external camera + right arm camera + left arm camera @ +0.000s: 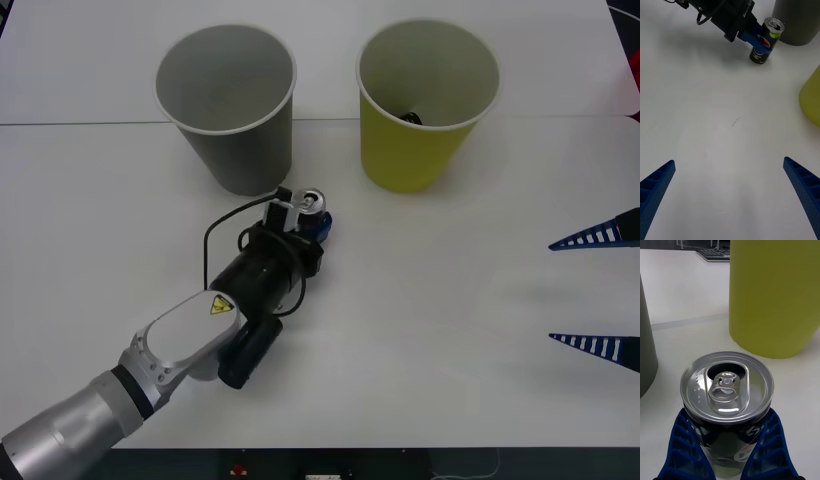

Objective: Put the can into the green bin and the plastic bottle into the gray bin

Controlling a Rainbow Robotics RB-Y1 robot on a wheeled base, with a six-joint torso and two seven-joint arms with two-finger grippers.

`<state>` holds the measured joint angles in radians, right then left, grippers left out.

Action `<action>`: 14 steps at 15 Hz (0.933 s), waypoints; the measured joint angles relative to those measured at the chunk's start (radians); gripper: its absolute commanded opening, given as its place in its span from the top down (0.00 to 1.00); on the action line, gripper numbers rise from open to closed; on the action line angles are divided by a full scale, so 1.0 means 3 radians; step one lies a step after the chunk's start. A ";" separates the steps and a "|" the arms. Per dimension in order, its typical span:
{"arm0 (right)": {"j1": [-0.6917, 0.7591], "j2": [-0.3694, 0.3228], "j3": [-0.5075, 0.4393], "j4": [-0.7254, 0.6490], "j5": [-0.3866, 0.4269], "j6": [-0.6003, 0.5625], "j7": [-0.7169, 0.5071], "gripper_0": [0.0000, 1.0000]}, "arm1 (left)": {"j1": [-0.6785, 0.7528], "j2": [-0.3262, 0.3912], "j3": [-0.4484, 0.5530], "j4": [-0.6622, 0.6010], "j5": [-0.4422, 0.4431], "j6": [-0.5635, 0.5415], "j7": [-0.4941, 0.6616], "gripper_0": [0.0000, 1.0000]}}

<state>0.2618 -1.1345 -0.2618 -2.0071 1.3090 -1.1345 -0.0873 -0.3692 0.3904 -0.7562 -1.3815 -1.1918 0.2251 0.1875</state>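
Note:
The can (313,203), silver-topped with a dark body, sits in front of the gray bin (235,150), slightly tilted in the right wrist view. My left gripper (312,216) is shut on the can (728,386), one blue finger (685,442) on each side. I cannot tell whether its base touches the table. The green bin (410,150) stands to the right of the gray one, and something dark (413,117) lies inside it. My right gripper (552,291) waits open at the right edge, nothing between its fingers. The plastic bottle is out of view.
The white table (450,330) stretches wide between the two arms. A black cable (215,235) loops off the left wrist. A seam (80,123) in the tabletop runs behind the bins.

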 measured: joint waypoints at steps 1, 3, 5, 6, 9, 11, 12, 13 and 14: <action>0.0000 0.0000 0.0000 0.0000 0.0000 0.0000 0.0000 0.00 | 0.0076 0.0095 0.0000 -0.0122 0.0000 -0.0103 0.0012 1.00; 0.0000 0.0000 0.0000 0.0000 0.0000 0.0000 0.0000 0.00 | 0.0230 0.0297 0.0000 -0.0397 0.0005 -0.0300 0.0045 1.00; 0.0000 0.0000 0.0000 0.0000 0.0000 0.0000 0.0000 0.00 | 0.0349 0.0518 0.0000 -0.0643 0.0033 -0.0515 0.0107 1.00; 0.0000 0.0000 0.0000 0.0000 0.0000 0.0000 0.0000 0.00 | 0.0394 0.0633 0.0000 -0.0752 0.0048 -0.0633 0.0187 1.00; 0.0000 0.0000 0.0000 0.0000 0.0000 0.0000 0.0000 0.00 | 0.0487 0.1018 0.0004 -0.1120 0.0038 -0.0957 0.0576 1.00; 0.0000 0.0000 0.0000 0.0000 0.0000 0.0000 0.0000 0.00 | 0.0533 0.1255 0.0023 -0.1345 0.0022 -0.1104 0.0815 1.00; 0.0000 0.0000 0.0000 0.0000 0.0000 0.0000 0.0000 0.00 | 0.0535 0.1369 0.0039 -0.1429 0.0004 -0.1197 0.0933 1.00; 0.0000 0.0000 0.0000 0.0000 0.0000 0.0000 0.0000 0.00 | 0.0536 0.1441 0.0074 -0.1484 -0.0015 -0.1305 0.1029 1.00; 0.0000 0.0000 0.0000 0.0000 0.0000 0.0000 0.0000 0.00 | 0.0537 0.1522 0.0151 -0.1539 -0.0058 -0.1466 0.1151 1.00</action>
<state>0.2618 -1.1345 -0.2618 -2.0071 1.3090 -1.1345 -0.0873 -0.2082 0.8470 -0.7108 -1.8431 -1.2093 -0.2147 0.5326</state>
